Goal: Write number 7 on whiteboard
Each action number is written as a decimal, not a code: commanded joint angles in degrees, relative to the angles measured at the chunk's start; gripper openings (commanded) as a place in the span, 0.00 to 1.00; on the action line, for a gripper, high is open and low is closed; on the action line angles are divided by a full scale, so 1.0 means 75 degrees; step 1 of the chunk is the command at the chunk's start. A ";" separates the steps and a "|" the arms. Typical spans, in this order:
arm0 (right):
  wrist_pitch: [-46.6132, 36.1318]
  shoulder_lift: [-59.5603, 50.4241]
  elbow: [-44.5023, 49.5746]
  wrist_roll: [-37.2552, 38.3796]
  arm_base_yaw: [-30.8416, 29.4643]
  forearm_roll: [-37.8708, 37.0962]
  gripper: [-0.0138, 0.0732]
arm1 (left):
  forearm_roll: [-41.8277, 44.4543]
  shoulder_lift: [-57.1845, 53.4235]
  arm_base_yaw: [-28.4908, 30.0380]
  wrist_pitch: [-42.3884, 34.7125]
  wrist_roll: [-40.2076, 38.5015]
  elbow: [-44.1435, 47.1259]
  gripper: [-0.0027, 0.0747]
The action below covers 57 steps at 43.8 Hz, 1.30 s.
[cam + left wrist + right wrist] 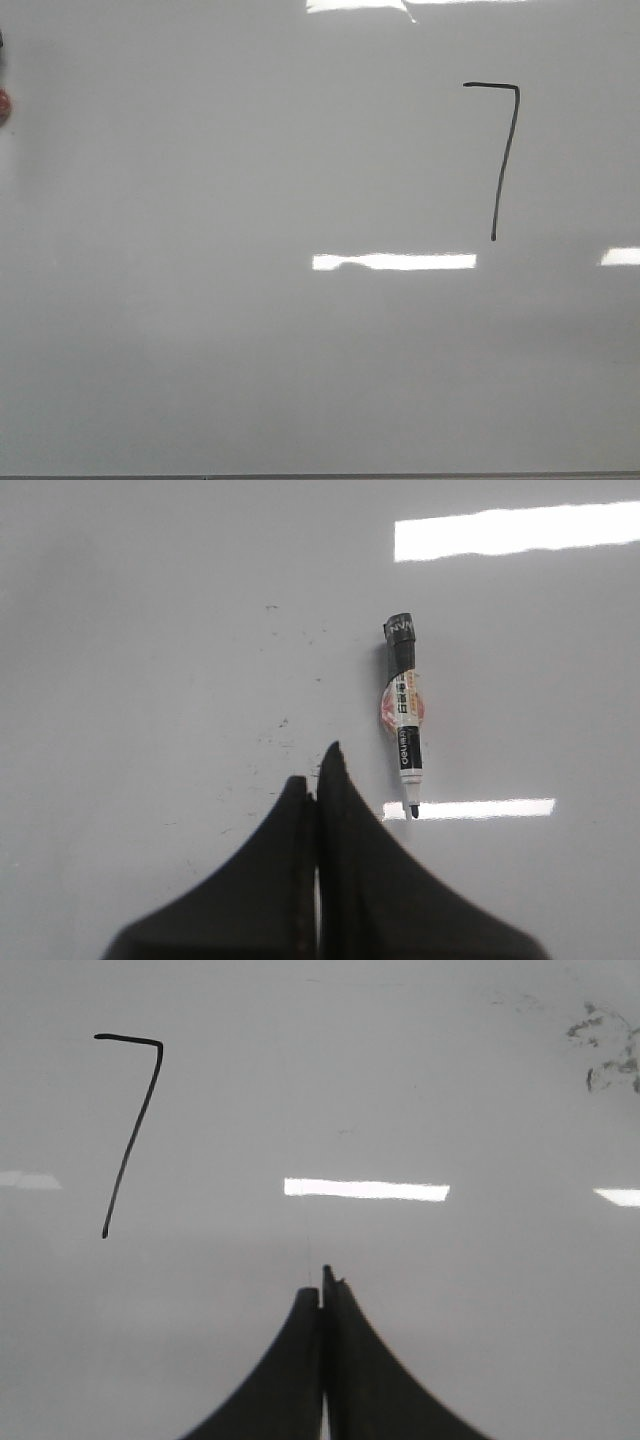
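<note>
Black marker line forms the number 7 on the whiteboard, in the upper right part of the front view: a short level bar on top, then a long downstroke that bends slightly and ends just above a bright strip of reflected light. No arm shows in that view.

From the right wrist view the number 7 lies on the bare whiteboard, well apart from the right gripper and off to one side of it. That gripper's two dark fingers are pressed together with nothing between them, their tips hanging over bare board. Faint grey smudges mark the board far from the digit.

In the left wrist view the left gripper is likewise closed tight and empty. Just beside its tips a marker rests on a round red holder on the whiteboard, uncapped, its black nib end nearest the fingers and its black butt end away from them; the barrel is white with a printed label. Gripper and marker do not touch. Small dark specks dot the board near the fingertips.
</note>
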 commanded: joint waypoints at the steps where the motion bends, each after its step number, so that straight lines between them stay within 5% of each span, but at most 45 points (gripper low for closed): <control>1: -0.0698 -0.0144 -0.0033 -0.0035 -0.0057 -0.0024 0.08 | -0.0065 -0.0109 -0.0057 -0.0644 0.0006 0.0030 0.01; 18: -0.1211 -0.0151 -0.0033 0.1107 -0.0057 -0.0519 0.08 | -0.0065 -0.0109 -0.0057 -0.0644 0.0006 0.0030 0.01; 57: -0.1843 -0.0151 -0.0033 0.1253 0.0083 -0.0802 0.08 | -0.0065 -0.0109 -0.0057 -0.0644 0.0006 0.0030 0.01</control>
